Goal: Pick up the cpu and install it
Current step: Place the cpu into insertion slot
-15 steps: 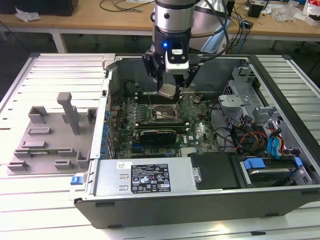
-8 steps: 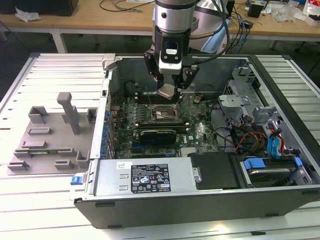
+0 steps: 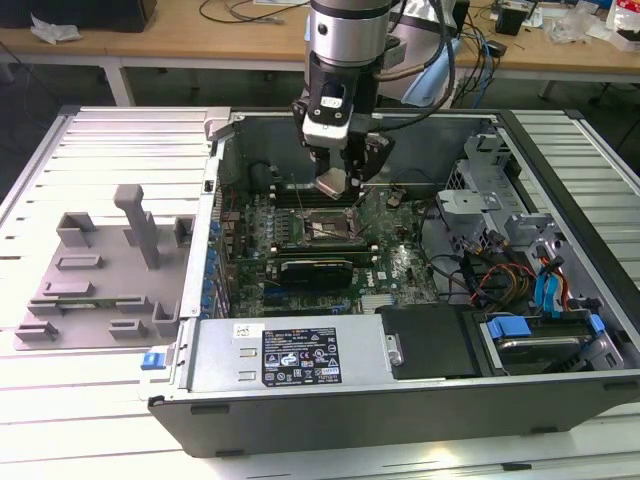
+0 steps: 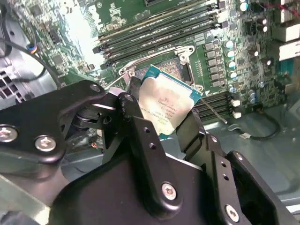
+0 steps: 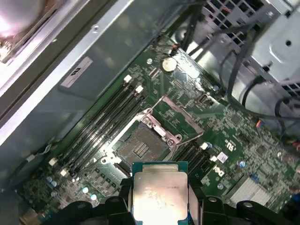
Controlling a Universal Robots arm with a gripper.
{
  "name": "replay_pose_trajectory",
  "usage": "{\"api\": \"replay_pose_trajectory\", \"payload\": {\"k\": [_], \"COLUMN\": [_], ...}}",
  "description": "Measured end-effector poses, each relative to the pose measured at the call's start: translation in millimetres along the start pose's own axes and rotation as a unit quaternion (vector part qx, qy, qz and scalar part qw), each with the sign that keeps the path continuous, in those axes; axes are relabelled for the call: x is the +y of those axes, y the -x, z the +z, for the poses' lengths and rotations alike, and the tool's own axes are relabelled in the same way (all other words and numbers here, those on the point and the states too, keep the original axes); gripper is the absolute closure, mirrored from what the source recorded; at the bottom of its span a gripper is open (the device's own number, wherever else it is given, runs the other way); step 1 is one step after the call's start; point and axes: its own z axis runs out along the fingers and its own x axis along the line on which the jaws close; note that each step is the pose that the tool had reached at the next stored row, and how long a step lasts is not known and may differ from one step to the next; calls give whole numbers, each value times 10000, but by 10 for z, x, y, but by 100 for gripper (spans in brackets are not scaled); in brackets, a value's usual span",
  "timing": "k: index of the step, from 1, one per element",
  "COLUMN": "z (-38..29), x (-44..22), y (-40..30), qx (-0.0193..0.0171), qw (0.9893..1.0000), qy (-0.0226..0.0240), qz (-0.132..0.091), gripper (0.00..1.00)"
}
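Grip is by the edges: the hand [image 4: 164, 111] is clamped on two opposite sides of the cpu [image 4: 167, 102], which hovers over the open socket [image 5: 140, 146] inside the computer case [image 3: 300, 380]. This likely keeps its underside untouched and square to that socket.

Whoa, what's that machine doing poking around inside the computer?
A robot arm has reached into an open computer case lying on its side. Its gripper is closed on the cpu, a small square chip with a silvery top, pinched by its edges. The chip hangs in the air over the green motherboard, close to the socket. The socket is open and empty, so the chip is not yet seated.
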Motion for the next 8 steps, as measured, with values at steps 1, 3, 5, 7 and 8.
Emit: {"api": "replay_pose_trajectory", "payload": {"k": [1, 3, 5, 7, 8], "z": [2, 3, 4, 6, 6], "x": [0, 0, 0, 0, 0], "y": [0, 0, 0, 0, 0], "qx": [-1, -2, -4, -5, -5], "qw": [9997, 9990, 9979, 9961, 9954], "qy": [-8, -15, -22, -30, -34], "qz": [239, 445, 648, 882, 962], "gripper": [45, 45, 45, 45, 45]}}
